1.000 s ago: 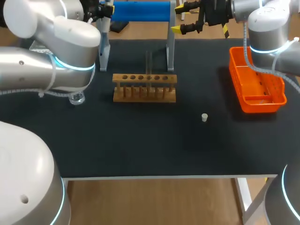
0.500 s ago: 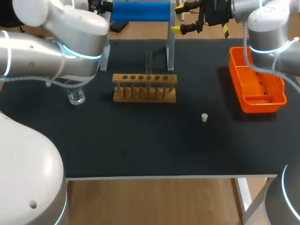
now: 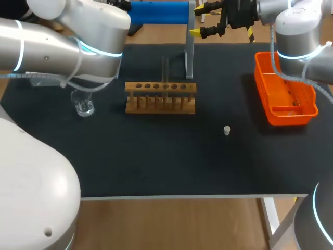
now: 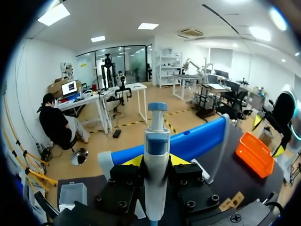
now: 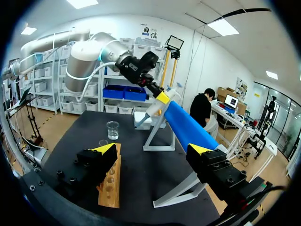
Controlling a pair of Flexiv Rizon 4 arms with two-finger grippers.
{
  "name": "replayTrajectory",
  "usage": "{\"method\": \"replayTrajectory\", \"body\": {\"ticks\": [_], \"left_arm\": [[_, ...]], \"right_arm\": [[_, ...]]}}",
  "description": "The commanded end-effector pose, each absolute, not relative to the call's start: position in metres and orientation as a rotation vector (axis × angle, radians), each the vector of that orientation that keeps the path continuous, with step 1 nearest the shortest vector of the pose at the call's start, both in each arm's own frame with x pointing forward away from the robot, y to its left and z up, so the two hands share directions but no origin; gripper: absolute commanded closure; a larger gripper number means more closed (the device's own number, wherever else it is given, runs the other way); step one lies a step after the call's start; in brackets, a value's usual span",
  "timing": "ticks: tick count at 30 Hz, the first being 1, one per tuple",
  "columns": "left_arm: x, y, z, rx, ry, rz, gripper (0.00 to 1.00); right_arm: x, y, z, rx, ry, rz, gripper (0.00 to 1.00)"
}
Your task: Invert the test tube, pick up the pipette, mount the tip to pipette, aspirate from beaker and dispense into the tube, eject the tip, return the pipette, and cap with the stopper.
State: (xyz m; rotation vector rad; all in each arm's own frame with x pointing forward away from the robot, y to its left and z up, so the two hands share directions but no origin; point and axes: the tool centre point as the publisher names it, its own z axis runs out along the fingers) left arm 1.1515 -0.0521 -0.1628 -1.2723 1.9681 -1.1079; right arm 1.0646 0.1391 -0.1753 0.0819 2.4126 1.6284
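Note:
In the left wrist view, a white and blue pipette stands upright between the yellow tips of my left gripper, which is shut on it, just in front of the blue stand bar. The right wrist view shows that gripper holding the pipette beside the bar. My right gripper hangs open and empty over the table's far edge. A clear test tube stands in the wooden rack. The glass beaker is left of the rack. The small white stopper lies right of the middle.
An orange basket sits at the right edge. The pipette stand's metal leg rises behind the rack. A white box lies near the left gripper. My left arm's bulk hangs over the table's left side.
My left arm has moved a little to the right, uncovering more of the beaker. The right arm and the table items have stayed put.

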Motion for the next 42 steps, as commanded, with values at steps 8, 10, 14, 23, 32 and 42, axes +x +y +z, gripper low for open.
{"method": "replayTrajectory", "body": {"ticks": [8,10,14,23,32,42], "left_arm": [[1.158,-0.058,-0.172,-1.348,2.016,-1.019,1.0],[1.158,-0.058,-0.174,-1.358,2.014,-1.017,1.0],[1.159,-0.058,-0.178,-1.369,2.018,-1.009,1.0],[1.16,-0.057,-0.182,-1.381,2.022,-1.005,1.0],[1.157,-0.053,-0.176,-1.382,1.998,-1.006,1.0],[1.162,-0.048,-0.172,-1.4,1.982,-0.968,1.0]], "right_arm": [[1.065,0.139,-0.174,0.081,2.418,1.626,0.0],[1.065,0.139,-0.174,0.081,2.418,1.626,0.0],[1.065,0.139,-0.174,0.081,2.418,1.626,0.0],[1.065,0.139,-0.174,0.081,2.418,1.626,0.0],[1.065,0.139,-0.174,0.081,2.418,1.626,0.0],[1.065,0.139,-0.174,0.081,2.418,1.626,0.0]]}}
